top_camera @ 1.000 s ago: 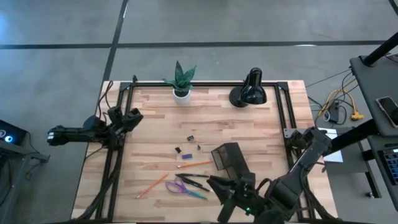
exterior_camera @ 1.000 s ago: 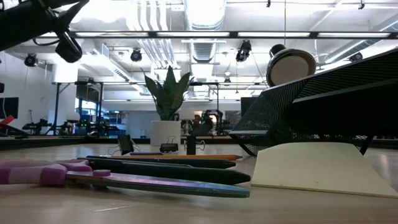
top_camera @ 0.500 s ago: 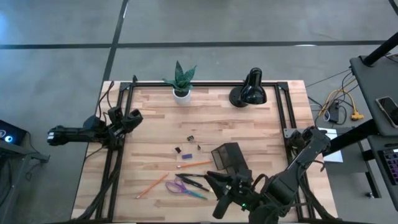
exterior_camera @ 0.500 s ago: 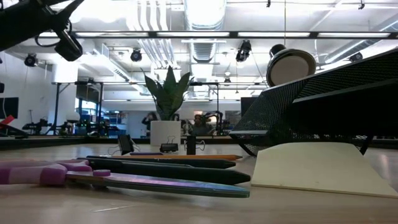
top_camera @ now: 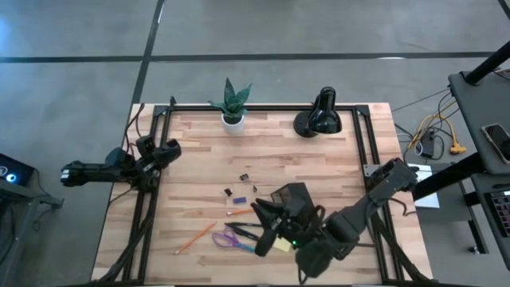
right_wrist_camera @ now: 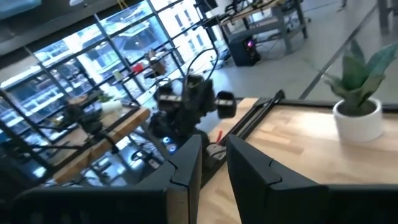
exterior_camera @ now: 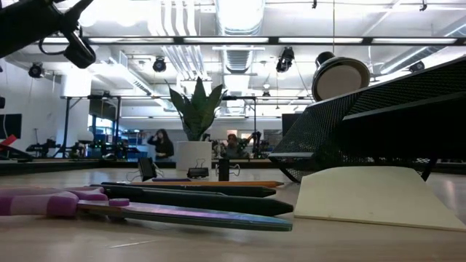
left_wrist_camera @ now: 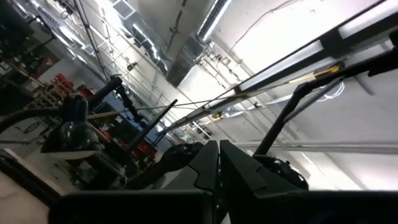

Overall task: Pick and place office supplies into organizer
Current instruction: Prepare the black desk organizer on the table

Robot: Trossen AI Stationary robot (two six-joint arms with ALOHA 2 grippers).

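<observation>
R gripper (top_camera: 263,231) is hovering over the scissors (top_camera: 237,238) and black pens (top_camera: 247,227), just beside the organizer (top_camera: 293,201) near table's (top_camera: 319,159) front edge; can't tell if fingers are gripping anything. L gripper (top_camera: 171,147) is waiting at left edge, fingers together.

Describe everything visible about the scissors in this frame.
The scissors lie flat on the wooden table, near its front edge, with purple plastic handles and shiny blades tinted purple and green. In the low view they fill the foreground, handles left, blades closed and pointing right toward the pale sticky-note pad. Black pens lie close behind them. No gripper touches them.
</observation>
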